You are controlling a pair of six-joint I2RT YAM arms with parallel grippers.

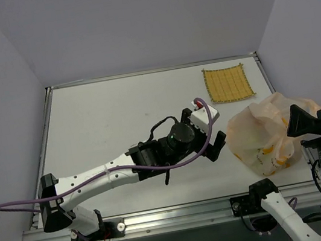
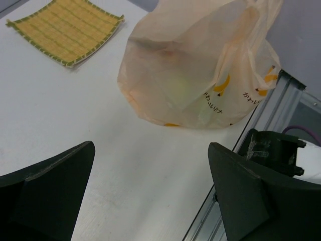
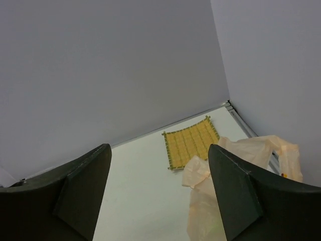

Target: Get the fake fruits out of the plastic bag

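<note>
We log left gripper (image 2: 150, 201) wide open, empty; plastic bag (image 2: 200, 65) lies straight ahead, apart, a pale fruit (image 2: 178, 88) showing through its near wall

Both arms out, jaws spread.
The left arm (image 1: 97, 181) stretches low, reaching rightward, its left gripper (image 1: 216, 142) wide open; the right gripper (image 1: 308, 121) hangs raised at the right edge, jaws less widely parted.

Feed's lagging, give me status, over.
Left gripper open, facing plastic bag. Right gripper open, empty. Yellow-green fruit visible inside bag. Nothing between.
</note>
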